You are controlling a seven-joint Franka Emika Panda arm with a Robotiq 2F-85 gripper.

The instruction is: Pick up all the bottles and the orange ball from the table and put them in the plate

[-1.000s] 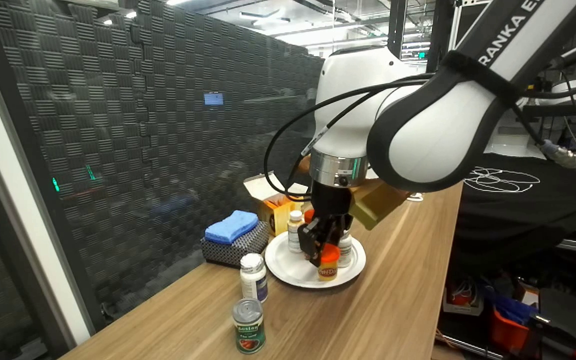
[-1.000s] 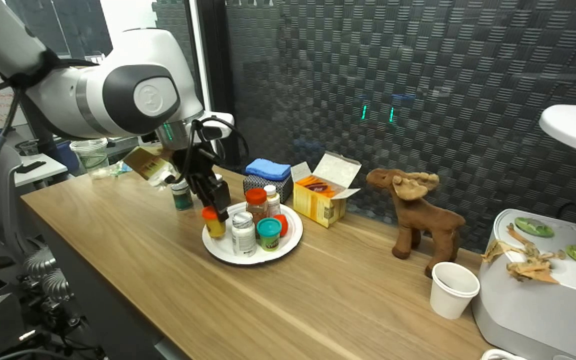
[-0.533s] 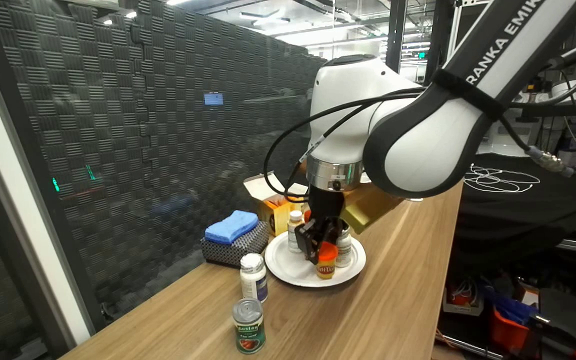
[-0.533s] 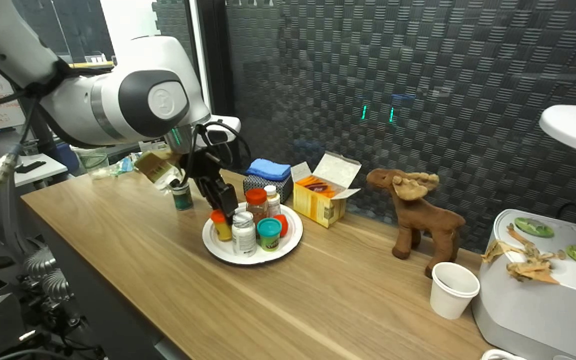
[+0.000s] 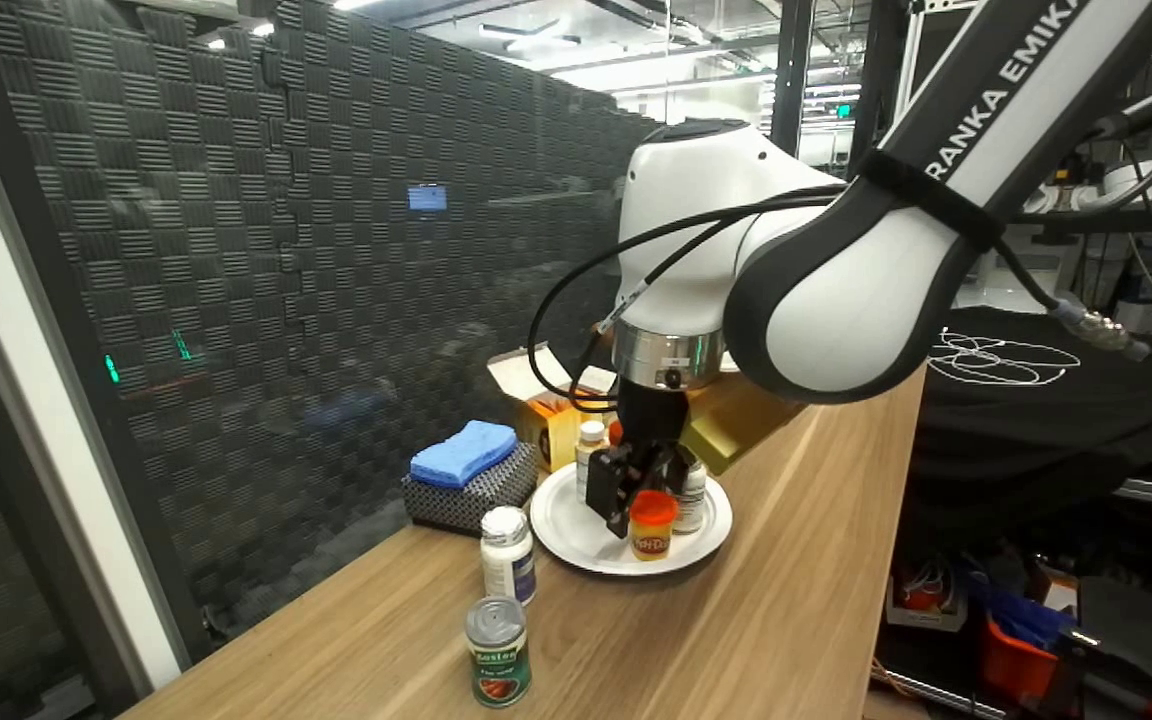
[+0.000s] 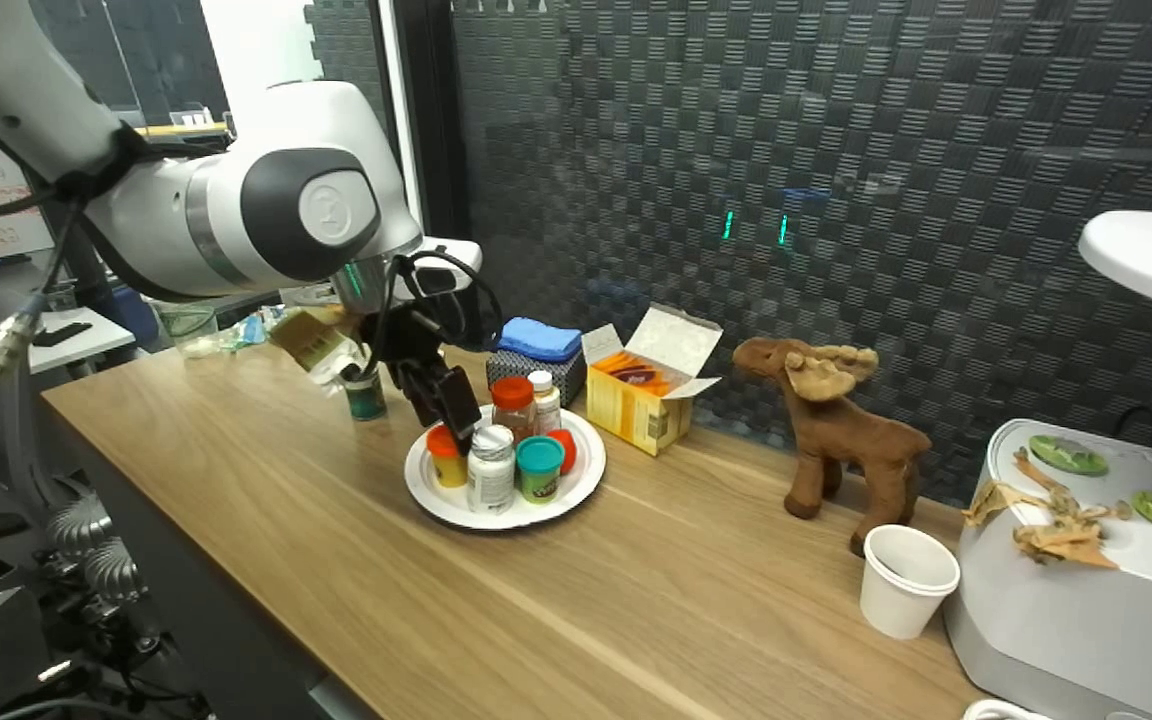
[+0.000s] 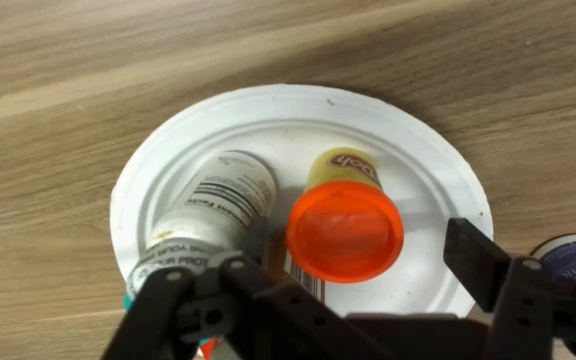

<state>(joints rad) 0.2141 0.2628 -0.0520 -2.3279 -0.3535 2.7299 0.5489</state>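
Orange-lidded tub (image 7: 345,232), yellow body: on the plate (image 7: 288,102), lid up, inside the rim. A second ago it showed right at the rim in an exterior view; it has since come farther in.

White bottle (image 6: 491,475): on the plate, just beside that tub; shifted slightly from its earlier place, toward the teal-lidded tub (image 6: 540,472).

Plate: round, white. Also in it: the teal-lidded tub, a red-lidded jar (image 6: 513,412), a white-capped bottle (image 6: 546,405) and the orange ball (image 6: 565,450), partly hidden behind the teal lid.

Pincer (image 7: 361,240): fingers spread wide, one to either side of the orange-lidded tub. Clear gap toward one finger; the other close by, contact cannot be told. Set lower than a second ago.

Arm (image 5: 866,290): white and black, reaching over the table (image 5: 796,560); wrist above the plate, pincer angled downward.

Purple-labelled bottle (image 5: 508,565): upright on the table, outside the plate, near its rim.

Can (image 5: 498,655): green label, silver top; upright near the purple-labelled bottle, farther from the plate.

Yellow carton (image 6: 636,415): near the plate, flaps raised; orange packets (image 6: 633,372) inside.

Blue cloth (image 5: 464,453): atop a dark patterned box (image 5: 476,495).

Toy moose (image 6: 841,430): brown, standing well apart from the plate.

Paper cups (image 6: 901,595): white, nested, near the moose.
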